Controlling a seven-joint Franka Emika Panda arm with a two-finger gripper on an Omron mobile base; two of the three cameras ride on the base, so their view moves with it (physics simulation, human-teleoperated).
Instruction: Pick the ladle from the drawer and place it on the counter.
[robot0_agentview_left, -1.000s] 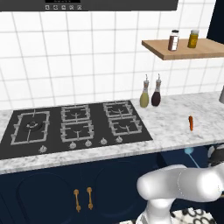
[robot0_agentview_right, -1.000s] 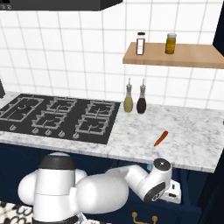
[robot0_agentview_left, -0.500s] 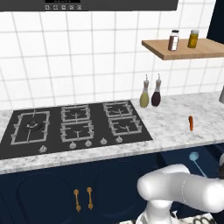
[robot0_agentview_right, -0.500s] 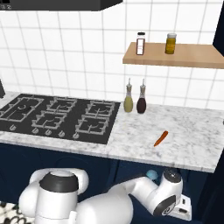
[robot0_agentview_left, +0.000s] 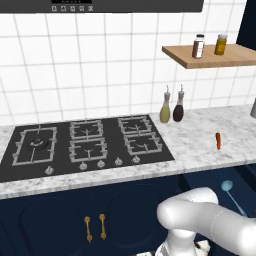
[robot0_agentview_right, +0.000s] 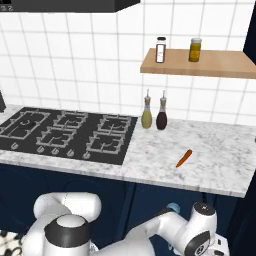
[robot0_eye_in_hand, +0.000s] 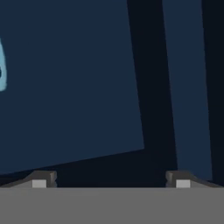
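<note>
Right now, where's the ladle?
The ladle lies in the open drawer at the lower right of the left base view, below the counter edge and the orange carrot-like object.

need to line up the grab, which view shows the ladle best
The left base view: the ladle lies in the drawer with its bowl and handle both visible. The right base view shows a sliver of bowl behind the arm, the hand view a pale-blue edge.

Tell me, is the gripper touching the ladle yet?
Apart. In the hand view the gripper has its jaws wide open on nothing, and the ladle sits far off at the frame's edge.
</note>
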